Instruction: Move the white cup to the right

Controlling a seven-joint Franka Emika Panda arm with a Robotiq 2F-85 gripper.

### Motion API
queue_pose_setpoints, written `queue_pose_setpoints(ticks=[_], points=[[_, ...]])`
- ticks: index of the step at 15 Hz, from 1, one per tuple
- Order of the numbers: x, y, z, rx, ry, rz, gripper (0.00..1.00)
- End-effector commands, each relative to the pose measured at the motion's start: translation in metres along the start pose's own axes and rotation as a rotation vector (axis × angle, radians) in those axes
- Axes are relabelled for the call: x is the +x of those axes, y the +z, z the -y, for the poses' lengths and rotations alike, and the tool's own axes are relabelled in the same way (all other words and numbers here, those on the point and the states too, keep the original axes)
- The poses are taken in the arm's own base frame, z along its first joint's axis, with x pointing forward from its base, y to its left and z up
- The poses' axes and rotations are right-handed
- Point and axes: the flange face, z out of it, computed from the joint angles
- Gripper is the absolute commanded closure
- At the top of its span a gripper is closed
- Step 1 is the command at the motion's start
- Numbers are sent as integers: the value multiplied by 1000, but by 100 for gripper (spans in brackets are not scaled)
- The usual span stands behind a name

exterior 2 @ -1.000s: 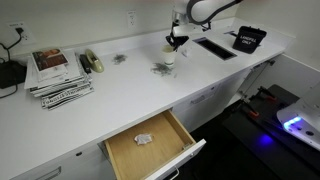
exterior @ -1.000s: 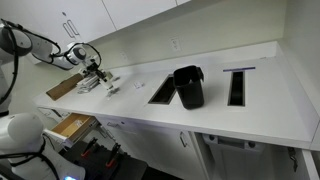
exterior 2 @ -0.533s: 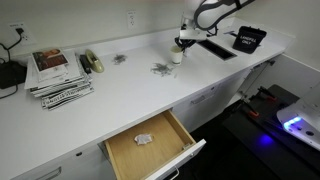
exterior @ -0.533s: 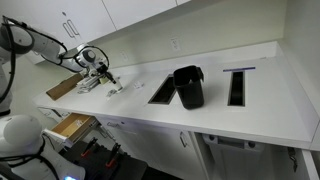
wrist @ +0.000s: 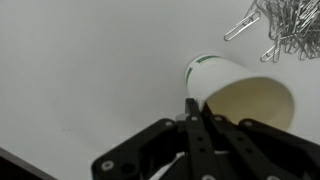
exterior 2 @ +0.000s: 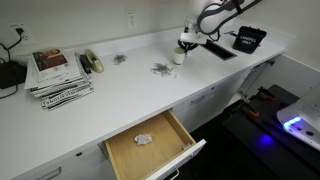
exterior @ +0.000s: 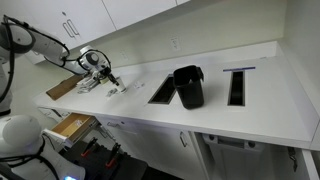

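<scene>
White cup [wrist: 238, 92] right of centre in wrist view; touching table [wrist: 80, 60] or lifted, cannot tell. Pincer [wrist: 193, 112] pinching its near wall. Risks: 1-wall grip slips and cup tips; paper clips [wrist: 280, 30] upper right snag it.

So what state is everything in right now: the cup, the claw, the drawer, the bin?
Small white cup with a green stripe: upright, pinched at its rim.
Gripper: shut on the cup's rim.
Light wooden drawer: pulled open.
Tall black bin: standing upright.
Silver paper clips: loose, scattered on the counter.
</scene>
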Motion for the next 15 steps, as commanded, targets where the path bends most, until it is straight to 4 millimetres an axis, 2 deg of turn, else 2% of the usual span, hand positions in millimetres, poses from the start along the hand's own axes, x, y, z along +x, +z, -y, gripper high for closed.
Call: queue_pose_setpoints(ticks=[1,6,8,10,15], points=[[-6,-8,-12,19,37,-9,64],[-15,-22,-30,31,64,-33,27],[-19,-35,-42,35,75,-59,11],[-24,-53,-53,51,80,-90,0],[-49,-119,-77,165,-1,-129,0]])
